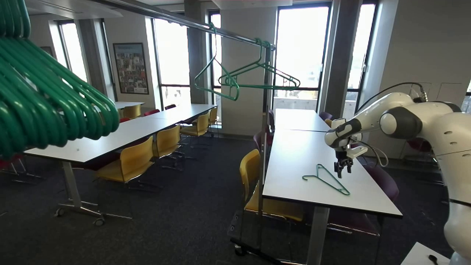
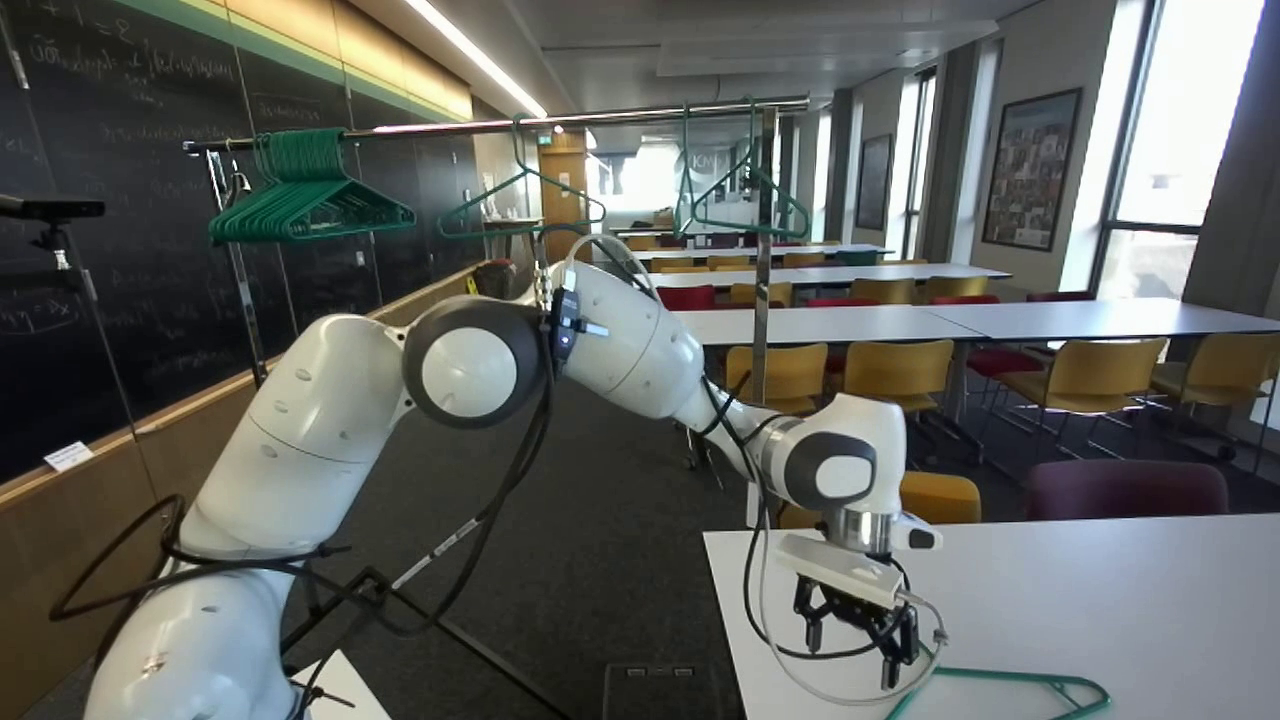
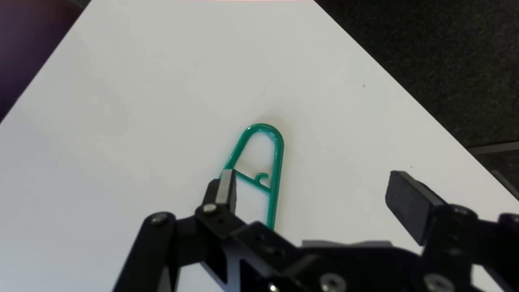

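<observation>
Fingers (image 3: pixel 413 209) stand wide apart in the wrist view, with white tabletop and a stretch of green bar showing in the gap. That bar is part of a hanger (image 3: pixel 277 174) lying on the table (image 1: pixel 289 158), near its end. One fingertip overlaps the hanger's side in the wrist view, just by the short crosspiece with its small hook; whether it touches, I cannot tell. The gripper (image 1: pixel 344 174) points downward, and in an exterior view it sits just beside the hanger's longest bar, while the hanger's large hook faces away from it.

White with dark joint covers, the arm (image 2: pixel 635 340) bends down to the gripper. Past the table's edge, a metal rail (image 2: pixel 450 127) runs high up. Green hangers hang from it in both exterior views: a tight bunch (image 2: pixel 310 195) at one end, and several others (image 2: pixel 523 168) spaced out further along. A yellow chair (image 1: pixel 250 167) and a purple chair (image 1: pixel 382 181) stand on opposite sides of the table. Farther off come a long desk (image 1: pixel 143 127), a framed poster (image 1: pixel 130 68), tall bright windows (image 1: pixel 301 48) and a chalk-marked blackboard (image 2: pixel 90 150).
</observation>
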`<action>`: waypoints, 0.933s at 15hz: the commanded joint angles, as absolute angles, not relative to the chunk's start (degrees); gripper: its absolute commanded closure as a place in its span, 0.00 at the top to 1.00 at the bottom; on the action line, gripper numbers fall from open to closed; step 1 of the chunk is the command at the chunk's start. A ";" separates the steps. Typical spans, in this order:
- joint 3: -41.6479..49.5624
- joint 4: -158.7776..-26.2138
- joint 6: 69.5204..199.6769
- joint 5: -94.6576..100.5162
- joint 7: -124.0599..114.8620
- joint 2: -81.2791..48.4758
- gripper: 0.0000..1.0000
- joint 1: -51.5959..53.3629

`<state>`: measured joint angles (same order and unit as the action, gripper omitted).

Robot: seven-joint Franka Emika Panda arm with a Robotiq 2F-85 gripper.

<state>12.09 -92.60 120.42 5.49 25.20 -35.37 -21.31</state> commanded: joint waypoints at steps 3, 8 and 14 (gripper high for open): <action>8.43 -93.21 125.56 6.00 31.09 -39.94 1.00 -23.05; 6.89 -92.44 124.95 5.27 34.97 -42.06 1.00 -23.33; 5.64 -92.52 125.05 4.52 39.42 -42.09 1.00 -24.81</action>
